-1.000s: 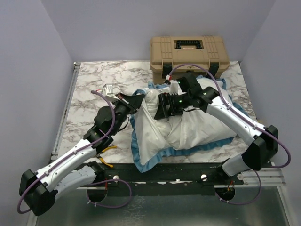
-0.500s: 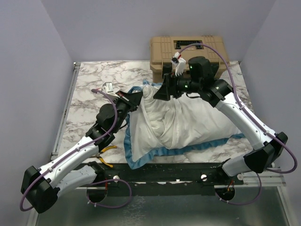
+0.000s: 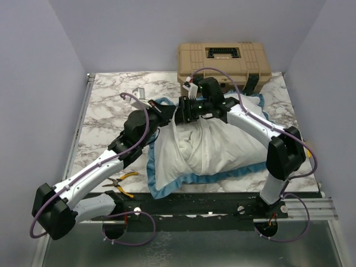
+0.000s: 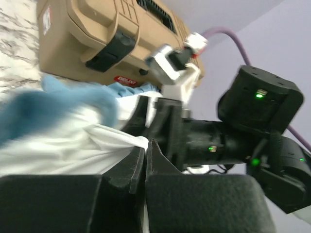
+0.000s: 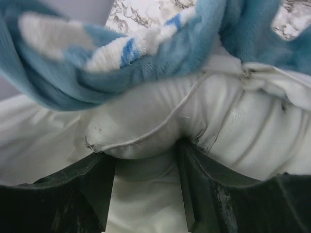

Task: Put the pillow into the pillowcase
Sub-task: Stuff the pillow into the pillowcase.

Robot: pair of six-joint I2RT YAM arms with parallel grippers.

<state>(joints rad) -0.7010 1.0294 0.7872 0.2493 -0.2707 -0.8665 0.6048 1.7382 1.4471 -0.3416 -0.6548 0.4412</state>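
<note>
Left fingers (image 4: 121, 172), seen from my left wrist camera, are pressed almost together with only a slit between them. They pinch a thin white fold of the pillowcase (image 4: 68, 104) just beside its blue frill. Right fingers (image 5: 73, 199) stand part open, clamped on either side of a plump, seamed white corner that I read as the pillow (image 5: 146, 121), with the frill draped just above it.

From overhead, my left arm (image 3: 94, 172) reaches up high from its base at the near left, stretched diagonally toward mid-bench, with a purple cable arching over its wrist. My right arm (image 3: 253, 125) rises from the near right, folds at a raised elbow, then reaches back to the left. Both sets of fingers meet close together at the far left corner of the bedding.

Yellow-handled pliers (image 3: 119, 181) lie on the marble bench (image 3: 105, 105) just beside the left forearm. The white bulk sits mid-bench with blue frill showing along its near and left edges; how much of it is inside the case I cannot tell.

At the far edge stands a tan case (image 3: 222, 61). Its red label (image 4: 127, 80) carries white lettering that begins "DELI", the rest too blurred to read.
</note>
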